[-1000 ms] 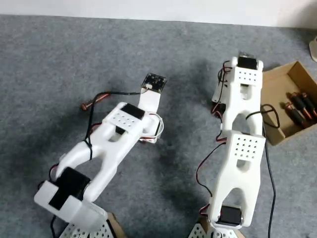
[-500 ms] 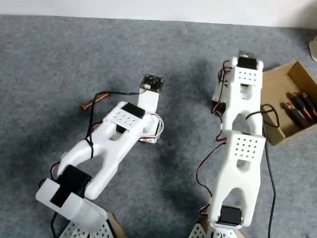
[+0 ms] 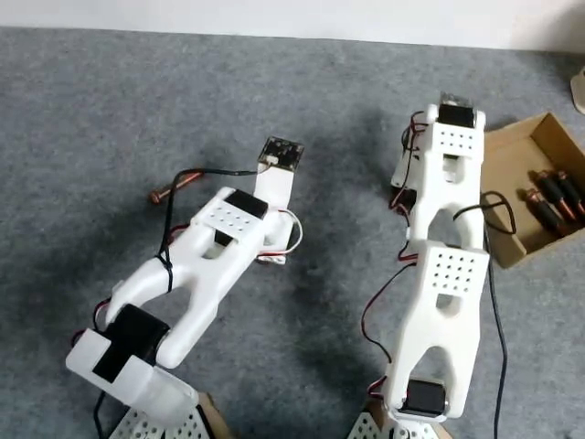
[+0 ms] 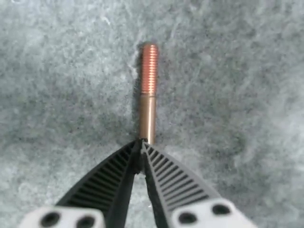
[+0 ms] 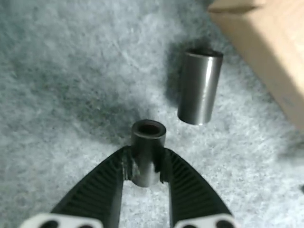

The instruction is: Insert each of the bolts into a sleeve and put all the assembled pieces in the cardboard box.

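Left gripper (image 4: 142,147) shut and empty over the bolt's tail, thread jutting ahead; right gripper (image 5: 146,164) clamped a sleeve (image 5: 147,142), bore exposed, presumably for insertion.

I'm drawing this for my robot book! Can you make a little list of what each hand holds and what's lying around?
Left hand: shut and empty over a copper bolt, thread pointing away
Right hand: shut on a dark sleeve
Spare sleeve: on the carpet, beside the cardboard box
Loose bolt: on the carpet by the left arm
Cardboard box: holds finished pieces
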